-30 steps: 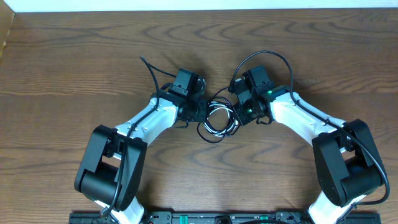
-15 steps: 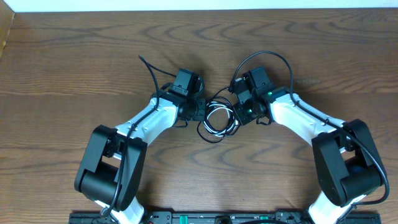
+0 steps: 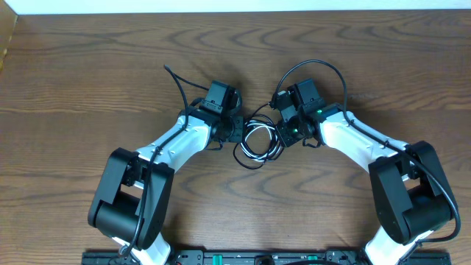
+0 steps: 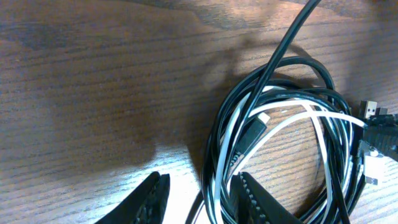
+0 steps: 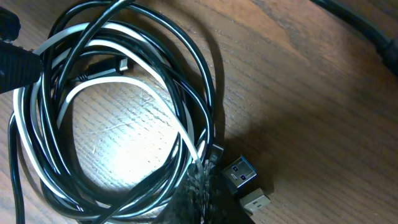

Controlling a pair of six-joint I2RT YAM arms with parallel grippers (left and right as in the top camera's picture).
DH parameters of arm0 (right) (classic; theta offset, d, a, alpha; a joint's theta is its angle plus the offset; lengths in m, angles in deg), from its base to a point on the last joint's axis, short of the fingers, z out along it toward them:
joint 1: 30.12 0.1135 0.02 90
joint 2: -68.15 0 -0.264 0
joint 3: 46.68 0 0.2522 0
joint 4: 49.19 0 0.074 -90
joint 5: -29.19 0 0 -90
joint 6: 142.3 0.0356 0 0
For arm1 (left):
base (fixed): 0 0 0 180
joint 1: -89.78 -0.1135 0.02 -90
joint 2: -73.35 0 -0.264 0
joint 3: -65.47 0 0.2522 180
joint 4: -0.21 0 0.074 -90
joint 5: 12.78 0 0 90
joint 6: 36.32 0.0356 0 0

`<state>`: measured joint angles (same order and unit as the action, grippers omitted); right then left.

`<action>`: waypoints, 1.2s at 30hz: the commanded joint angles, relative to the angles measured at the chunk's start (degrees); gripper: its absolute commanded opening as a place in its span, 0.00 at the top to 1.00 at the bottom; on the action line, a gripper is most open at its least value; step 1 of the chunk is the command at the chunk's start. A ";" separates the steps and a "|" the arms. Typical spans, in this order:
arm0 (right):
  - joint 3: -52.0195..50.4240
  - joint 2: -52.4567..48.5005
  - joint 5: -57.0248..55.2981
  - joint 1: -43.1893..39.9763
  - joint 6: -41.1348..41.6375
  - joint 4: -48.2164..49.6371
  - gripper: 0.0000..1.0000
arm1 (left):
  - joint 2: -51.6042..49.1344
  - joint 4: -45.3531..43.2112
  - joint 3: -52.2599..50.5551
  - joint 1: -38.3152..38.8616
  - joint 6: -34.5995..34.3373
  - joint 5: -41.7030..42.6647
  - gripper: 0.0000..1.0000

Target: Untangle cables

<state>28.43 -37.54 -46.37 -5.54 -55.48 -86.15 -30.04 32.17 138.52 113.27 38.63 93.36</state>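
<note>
The cables, one black and one white, lie coiled together on the wooden table between my two grippers. My left gripper sits at the coil's left edge. In the left wrist view its jaws stand apart around several strands that lie against the right finger. My right gripper is at the coil's right edge. Its fingers are pressed together where the white cable runs into their tips, beside the black loops.
Two USB plugs lie just right of the right fingers, a black one with a blue insert and a pale one. Thicker black arm wires arch behind both wrists. A wall edge runs along the back of the table.
The right gripper's jaws have closed at the coil's edge. Both arms and the coil stay where they were.
</note>
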 commanded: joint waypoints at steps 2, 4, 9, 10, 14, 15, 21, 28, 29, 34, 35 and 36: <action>-0.35 0.57 -2.54 0.39 -0.09 0.44 0.99 | -0.68 0.15 -0.35 0.11 -0.11 -0.81 0.62; -0.35 0.57 -3.10 0.39 -0.09 1.40 0.99 | -0.66 0.15 -0.35 0.11 -0.11 -0.81 0.62; -0.35 0.57 -6.12 0.39 -0.09 5.73 0.99 | -0.66 0.15 -0.35 0.11 -0.11 -0.81 0.62; -0.35 0.57 -7.02 0.39 -0.09 6.86 0.99 | -0.68 0.15 -0.35 0.11 -0.11 -0.79 0.62; -0.35 0.57 -9.35 0.39 -0.11 9.51 0.99 | -0.66 0.15 -0.35 0.11 -0.11 -0.79 0.62; -0.35 0.57 -9.84 0.39 -0.09 9.77 0.99 | -0.66 0.15 -0.35 0.11 -0.11 -0.79 0.62; -0.35 0.57 -11.32 0.39 -0.11 10.88 0.99 | -0.66 0.15 -0.35 0.11 -0.11 -0.81 0.62; -0.35 0.57 -5.77 0.44 -0.07 6.67 0.80 | -0.68 0.13 -0.35 0.11 -0.09 -0.81 0.62; -0.35 0.57 -3.89 0.44 -0.07 5.57 0.77 | -0.68 0.13 -0.35 0.11 -0.11 -0.81 0.62; -0.35 0.57 1.18 0.59 -0.07 2.93 0.73 | -0.68 -0.04 -0.35 0.11 -0.11 -0.81 0.62; -0.35 0.57 1.18 0.59 -0.07 2.71 0.73 | -0.68 -0.09 -0.35 0.11 -0.11 -0.81 0.62; -0.35 0.57 1.18 0.59 -0.04 2.56 0.73 | -0.68 -0.09 -0.35 0.11 -0.11 -0.81 0.62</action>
<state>28.36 -37.54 -48.53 -5.44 -55.50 -83.11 -30.04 32.08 138.52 113.27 38.63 93.36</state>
